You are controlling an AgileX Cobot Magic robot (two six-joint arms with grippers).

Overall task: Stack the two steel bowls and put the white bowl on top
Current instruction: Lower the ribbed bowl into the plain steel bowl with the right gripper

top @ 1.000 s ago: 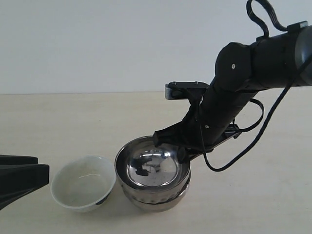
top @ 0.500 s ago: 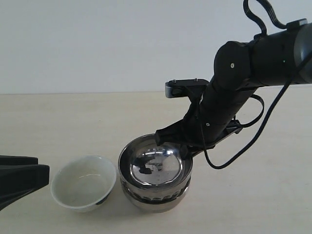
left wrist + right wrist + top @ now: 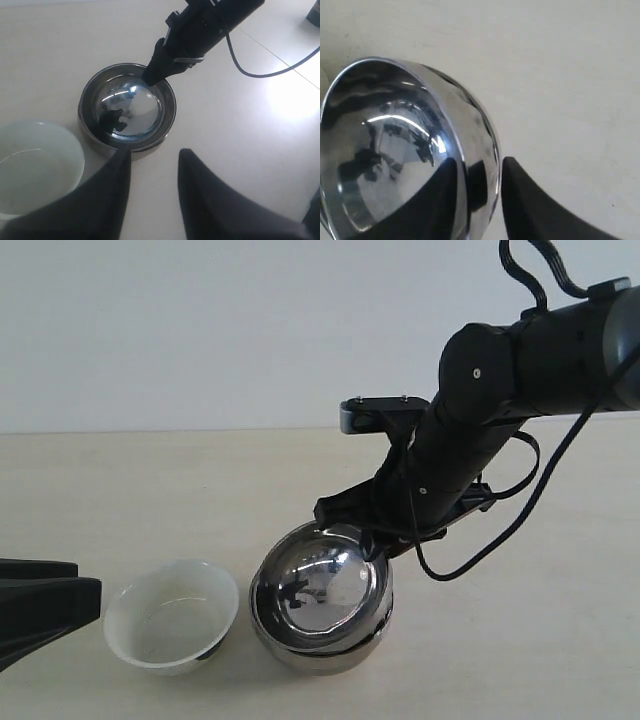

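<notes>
The two steel bowls sit nested near the table's front: the upper steel bowl (image 3: pixel 315 590) lies tilted inside the lower steel bowl (image 3: pixel 345 655). My right gripper (image 3: pixel 375 545) is open and straddles the upper bowl's far rim (image 3: pixel 470 125), one finger inside the bowl and one outside. The white bowl (image 3: pixel 170 625) stands upright just left of the stack, close to touching it. My left gripper (image 3: pixel 155 155) is open and empty, low at the left, short of both the white bowl (image 3: pixel 35 170) and the stack (image 3: pixel 127 107).
The right arm (image 3: pixel 480 440) and its looping cable (image 3: pixel 500 530) reach in from the upper right above the pale tabletop (image 3: pixel 520 640). A plain wall (image 3: pixel 200 330) stands behind the table.
The upper steel bowl has tipped and settled tilted in the lower one. My right gripper's jaws have parted from its rim. The left gripper and white bowl have not moved.
</notes>
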